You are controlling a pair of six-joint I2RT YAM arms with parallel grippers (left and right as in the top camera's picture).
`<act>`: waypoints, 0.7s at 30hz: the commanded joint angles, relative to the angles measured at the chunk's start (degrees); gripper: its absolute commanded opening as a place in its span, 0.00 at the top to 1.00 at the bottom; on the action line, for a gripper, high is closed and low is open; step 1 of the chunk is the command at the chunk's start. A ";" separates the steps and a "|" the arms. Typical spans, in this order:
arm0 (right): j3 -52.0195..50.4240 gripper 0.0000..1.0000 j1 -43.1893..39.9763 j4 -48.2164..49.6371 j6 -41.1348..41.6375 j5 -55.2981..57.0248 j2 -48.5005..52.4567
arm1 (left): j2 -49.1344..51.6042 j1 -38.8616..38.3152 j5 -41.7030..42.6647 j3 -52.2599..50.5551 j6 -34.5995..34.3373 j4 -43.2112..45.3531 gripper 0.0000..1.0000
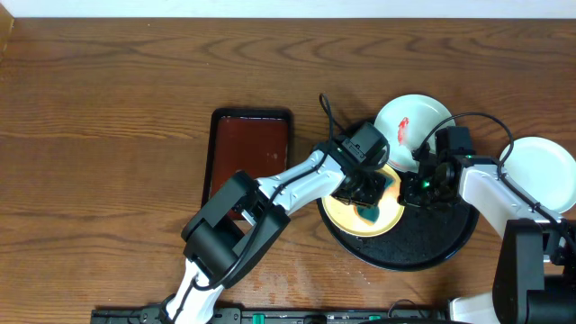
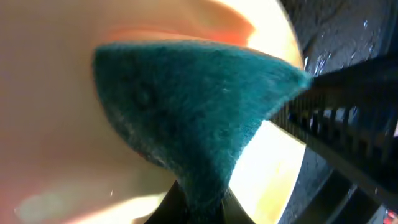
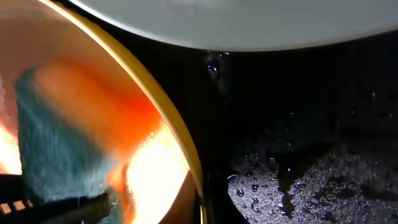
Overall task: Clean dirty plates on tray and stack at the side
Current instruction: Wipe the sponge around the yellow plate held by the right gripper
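The pale yellow plate (image 1: pixel 346 216) lies on the left of the black tray (image 1: pixel 432 247). My left gripper (image 1: pixel 367 200) is shut on a teal sponge (image 1: pixel 371 213) and presses it onto this plate; the sponge (image 2: pixel 199 112) fills the left wrist view over the plate (image 2: pixel 50 124). My right gripper (image 1: pixel 416 189) is shut on the yellow plate's right rim (image 3: pixel 186 162), where an orange-red smear shows next to the sponge (image 3: pixel 56 149). A mint-white plate with a red smear (image 1: pixel 409 126) sits at the tray's far edge. Another mint-white plate (image 1: pixel 540 171) lies on the table to the right.
A rectangular reddish-brown tray (image 1: pixel 250 148) lies left of the black tray, partly under my left arm. The black tray's surface (image 3: pixel 311 155) is wet with droplets. The smeared plate's upper face shows at the top of the right wrist view.
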 commanded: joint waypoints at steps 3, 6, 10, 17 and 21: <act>-0.20 0.99 -0.02 0.33 0.63 5.68 1.05 | 1.86 0.81 -1.44 0.81 2.78 -9.09 0.93; -0.20 0.99 -0.02 0.50 0.63 5.68 1.05 | 1.25 1.64 -14.21 3.89 2.69 -17.33 0.92; -0.20 0.99 -0.02 0.55 0.63 5.70 1.05 | 1.11 1.75 -34.99 7.85 1.25 -25.27 0.93; -0.20 0.99 -0.02 0.57 0.61 5.99 1.05 | 1.16 1.81 -47.54 8.04 8.85 -22.38 0.93; -0.20 0.99 -0.02 0.57 0.63 6.67 1.05 | 1.18 1.75 -43.19 8.04 9.16 -18.73 0.92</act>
